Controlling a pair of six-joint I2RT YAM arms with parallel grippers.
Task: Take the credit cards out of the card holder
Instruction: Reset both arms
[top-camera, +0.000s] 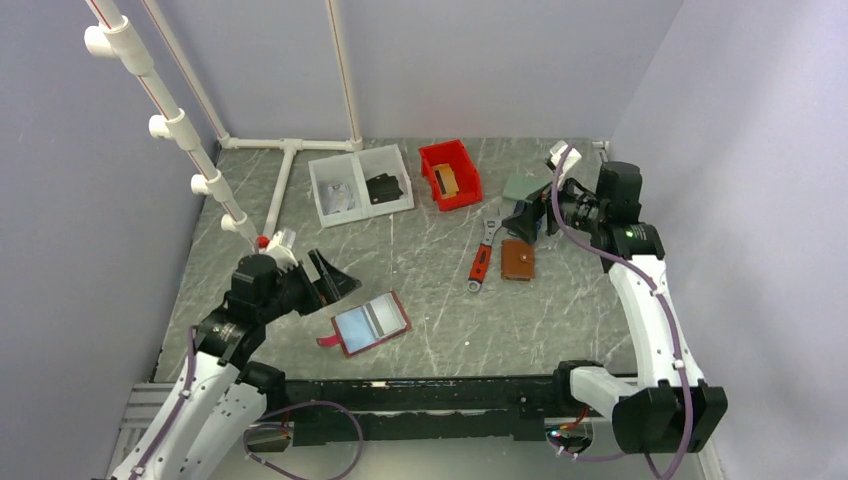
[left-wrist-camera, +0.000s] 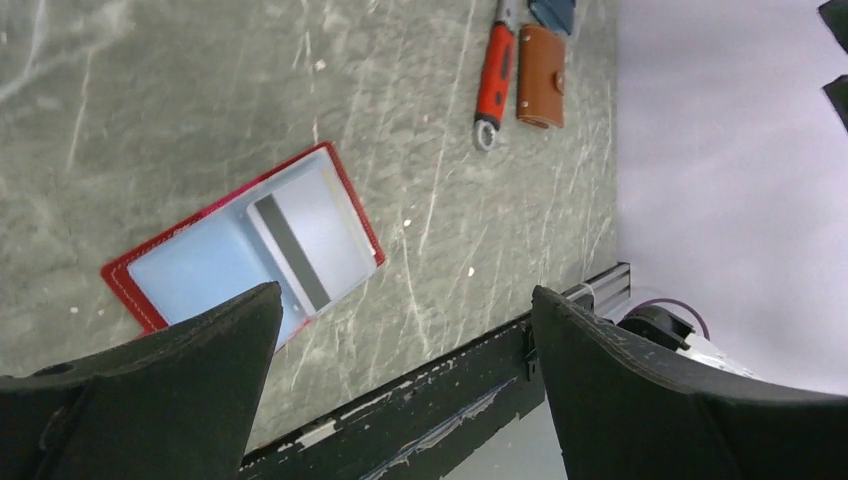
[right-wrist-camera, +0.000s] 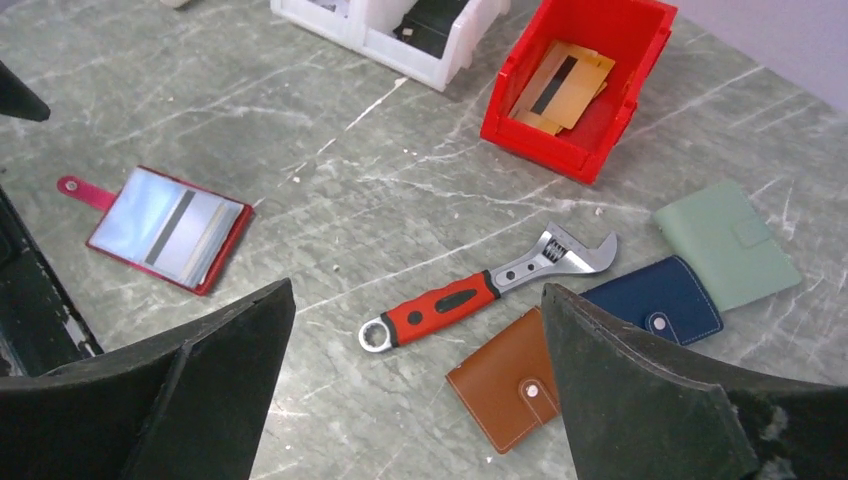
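Red holder (left-wrist-camera: 185, 265) open just ahead of left gripper (left-wrist-camera: 405, 295) jaws, card (left-wrist-camera: 290, 250) pocketed. Right gripper (right-wrist-camera: 418, 290) likewise: both gape wide, empty. Risk: unpinned holder slides with card.

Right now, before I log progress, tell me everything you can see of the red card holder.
The card holder is a red, leather-like bi-fold lying open and flat on the table, pale blue-grey inside up, a small strap tab at one end. A pale card with a dark stripe lies on one half. It sits near the front edge; nothing grips it.
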